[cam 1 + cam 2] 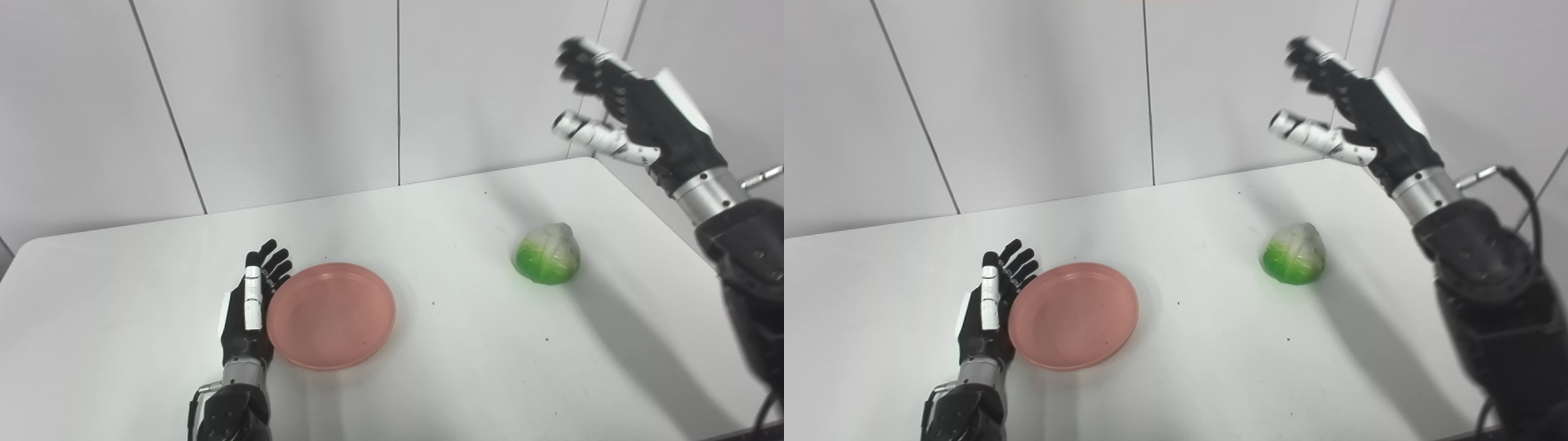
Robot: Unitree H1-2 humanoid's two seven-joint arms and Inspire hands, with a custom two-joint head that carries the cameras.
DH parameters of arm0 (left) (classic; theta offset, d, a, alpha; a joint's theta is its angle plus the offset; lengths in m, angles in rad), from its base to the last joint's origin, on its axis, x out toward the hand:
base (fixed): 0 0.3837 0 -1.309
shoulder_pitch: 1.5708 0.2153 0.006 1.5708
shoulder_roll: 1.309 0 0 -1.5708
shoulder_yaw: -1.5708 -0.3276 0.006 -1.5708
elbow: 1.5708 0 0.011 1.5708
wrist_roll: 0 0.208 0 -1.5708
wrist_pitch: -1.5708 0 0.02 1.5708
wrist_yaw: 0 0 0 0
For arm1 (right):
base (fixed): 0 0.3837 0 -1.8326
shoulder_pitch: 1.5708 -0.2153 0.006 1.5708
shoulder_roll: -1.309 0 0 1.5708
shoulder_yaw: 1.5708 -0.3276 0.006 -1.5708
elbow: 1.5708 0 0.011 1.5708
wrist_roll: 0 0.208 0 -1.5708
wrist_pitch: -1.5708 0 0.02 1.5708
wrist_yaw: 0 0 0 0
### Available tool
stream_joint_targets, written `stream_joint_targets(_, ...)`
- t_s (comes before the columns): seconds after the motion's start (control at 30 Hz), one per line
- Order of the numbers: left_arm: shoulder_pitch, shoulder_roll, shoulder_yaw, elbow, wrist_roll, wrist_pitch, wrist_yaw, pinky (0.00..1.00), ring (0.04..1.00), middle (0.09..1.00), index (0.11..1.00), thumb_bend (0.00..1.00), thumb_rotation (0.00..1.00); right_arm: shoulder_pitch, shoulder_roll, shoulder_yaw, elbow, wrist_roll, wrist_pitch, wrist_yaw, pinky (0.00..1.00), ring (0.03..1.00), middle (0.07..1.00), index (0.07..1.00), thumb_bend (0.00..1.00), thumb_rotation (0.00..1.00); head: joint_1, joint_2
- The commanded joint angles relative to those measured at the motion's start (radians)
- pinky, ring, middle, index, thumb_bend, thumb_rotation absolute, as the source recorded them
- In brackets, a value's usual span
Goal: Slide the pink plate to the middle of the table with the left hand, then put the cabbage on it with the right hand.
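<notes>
While the pink plate (331,315) lies empty, the cabbage (547,253) sits green-and-white.

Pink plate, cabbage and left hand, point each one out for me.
pink plate (343,312), left eye view, bare inner floor.
cabbage (547,254), left eye view, middle of its green side.
left hand (248,312), left eye view, back of the hand.

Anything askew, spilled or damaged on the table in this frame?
Nothing stands out. The pink plate lies flat and empty beside the open left hand, the cabbage sits intact on the table, and the open right hand is raised above it.
</notes>
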Motion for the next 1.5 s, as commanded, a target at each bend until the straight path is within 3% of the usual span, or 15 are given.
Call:
stream_joint_targets(0.0,-0.010,-0.006,0.001,0.020,0.000,-0.040,-0.007,0.85,0.860,0.850,0.840,0.69,1.00,-0.041,-0.064,0.022,0.006,-0.060,-0.001,0.046,0.71,0.811,0.822,0.820,0.74,0.60,-0.016,-0.005)
stream_joint_targets(0.1,-0.014,0.007,-0.001,0.030,0.000,-0.039,-0.018,0.85,0.869,0.857,0.847,0.70,1.00,-0.039,-0.112,0.065,0.036,-0.124,-0.002,0.116,0.70,0.799,0.819,0.797,0.75,0.54,-0.026,-0.011)
stream_joint_targets(0.17,-0.017,0.012,-0.002,0.037,0.000,-0.041,-0.023,0.82,0.875,0.862,0.846,0.71,1.00,-0.034,-0.114,0.075,0.059,-0.173,-0.001,0.176,0.69,0.778,0.805,0.793,0.76,0.49,-0.037,-0.011)
stream_joint_targets(0.23,-0.019,0.015,-0.002,0.040,-0.001,-0.044,-0.027,0.77,0.882,0.869,0.848,0.71,1.00,-0.035,-0.092,0.067,0.072,-0.243,-0.001,0.238,0.69,0.776,0.804,0.798,0.76,0.44,-0.051,-0.007)
stream_joint_targets(0.3,-0.018,0.018,0.002,0.036,0.000,-0.044,-0.023,0.82,0.874,0.862,0.842,0.71,0.99,-0.039,-0.058,0.060,0.098,-0.348,-0.001,0.319,0.69,0.781,0.808,0.810,0.77,0.43,-0.066,-0.011)
stream_joint_targets(0.4,-0.019,0.026,0.007,0.042,-0.005,-0.053,-0.029,0.86,0.859,0.850,0.839,0.70,0.99,-0.044,-0.007,0.044,0.119,-0.498,-0.001,0.428,0.68,0.775,0.809,0.836,0.77,0.48,-0.083,-0.013)
stream_joint_targets(0.53,-0.021,0.031,0.020,0.038,-0.034,-0.031,-0.045,0.88,0.872,0.857,0.843,0.72,0.98,-0.053,0.040,0.047,0.156,-0.610,-0.001,0.499,0.72,0.803,0.832,0.861,0.78,0.52,-0.114,-0.015)
stream_joint_targets(0.63,-0.027,0.035,0.029,0.053,-0.054,-0.038,-0.057,0.88,0.871,0.860,0.849,0.71,0.98,-0.058,0.055,0.071,0.182,-0.643,-0.002,0.504,0.73,0.814,0.839,0.863,0.80,0.53,-0.140,-0.019)
stream_joint_targets(0.73,-0.037,0.038,0.044,0.083,-0.077,-0.063,-0.070,0.86,0.866,0.857,0.842,0.71,0.94,-0.061,0.071,0.095,0.206,-0.679,-0.002,0.503,0.78,0.849,0.852,0.880,0.88,0.55,-0.150,-0.022)
stream_joint_targets(0.9,-0.048,0.048,0.048,0.119,-0.061,-0.098,-0.077,0.85,0.860,0.851,0.836,0.70,0.96,-0.073,0.108,0.115,0.235,-0.704,-0.002,0.475,0.84,0.893,0.886,0.893,0.97,0.53,-0.164,-0.024)
stream_joint_targets(1.1,-0.049,0.052,0.057,0.121,-0.094,-0.082,-0.105,0.88,0.867,0.859,0.848,0.70,0.94,-0.089,0.092,0.192,0.281,-0.722,-0.054,0.392,0.99,0.919,0.882,0.882,0.98,0.51,-0.177,-0.024)
stream_joint_targets(1.47,-0.042,0.045,0.055,0.113,-0.082,-0.085,-0.089,0.85,0.852,0.844,0.836,0.68,0.92,-0.122,0.083,0.304,0.400,-0.740,-0.095,0.358,1.00,0.909,0.861,0.893,0.98,0.57,-0.172,-0.017)
